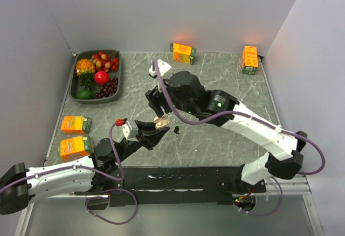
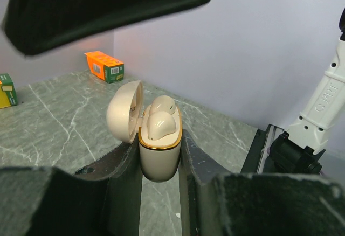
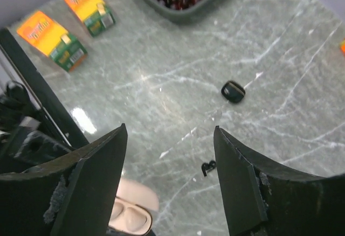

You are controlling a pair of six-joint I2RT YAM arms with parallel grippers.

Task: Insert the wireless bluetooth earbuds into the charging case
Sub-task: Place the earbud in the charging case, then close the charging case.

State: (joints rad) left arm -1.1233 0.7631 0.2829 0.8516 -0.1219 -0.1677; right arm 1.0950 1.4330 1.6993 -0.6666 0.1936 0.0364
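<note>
My left gripper (image 2: 160, 158) is shut on a cream charging case (image 2: 159, 155) with a gold rim and holds it upright above the table, lid (image 2: 124, 112) swung open. Two whitish earbuds (image 2: 160, 123) sit in its sockets. The case also shows in the top view (image 1: 160, 122) and at the bottom left of the right wrist view (image 3: 129, 219). My right gripper (image 3: 170, 133) is open and empty, hovering just above and beside the case (image 1: 156, 105). A black earbud (image 3: 233, 91) case lies on the table, with a black earbud (image 3: 208, 167) nearer the cream case.
A grey tray (image 1: 119, 80) of fruit stands at the back left. Orange juice cartons lie at the left (image 1: 75, 124), (image 1: 74, 147), at the back (image 1: 184, 53) and at the back right (image 1: 249, 59). A small black piece (image 1: 176, 130) lies right of the case.
</note>
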